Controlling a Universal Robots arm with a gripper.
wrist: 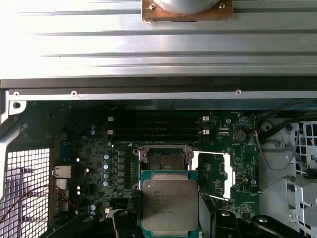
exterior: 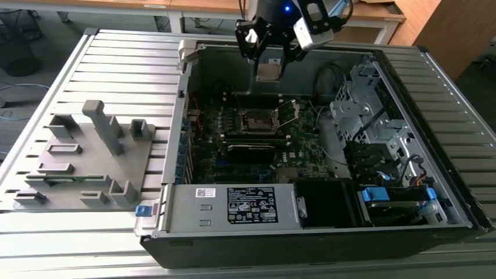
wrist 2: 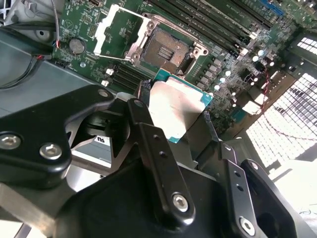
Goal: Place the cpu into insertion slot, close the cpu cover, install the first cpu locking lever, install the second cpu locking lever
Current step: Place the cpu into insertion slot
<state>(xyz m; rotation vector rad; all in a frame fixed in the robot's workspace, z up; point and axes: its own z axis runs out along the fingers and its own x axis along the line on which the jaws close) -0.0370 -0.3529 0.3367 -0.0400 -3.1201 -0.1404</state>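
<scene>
1. Table (exterior: 116, 64): ribbed metal slats. It carries the computer case and a grey moulded parts holder (exterior: 93, 151) with upright posts and pockets.
2. Computer case (exterior: 310, 244): an open sheet-metal box with a black outer wall, lying on its side with the interior exposed.
3. Circuit board (exterior: 225, 136): flat, green and densely populated. It lies on the case floor, with long narrow black slots (wrist: 156, 126) near the socket.
4. Gripper (exterior: 270, 68): black, with two flat bolted fingers (wrist 2: 148, 144). In both wrist views they are closed on opposite edges of the cpu, one on each side.
5. Cover frame (wrist 2: 100, 32): a thin, bright metal square with a square window. It is swung open just beside the socket, with green board visible through the window.
6. Socket (wrist: 163, 161): a dark square recess with a metal rim, uncovered and unoccupied.
7. Cpu (wrist: 170, 206): a flat square with a matt silvery-grey lid on a green carrier edge. It is held in the air above the board, near the socket but apart from it.
</scene>
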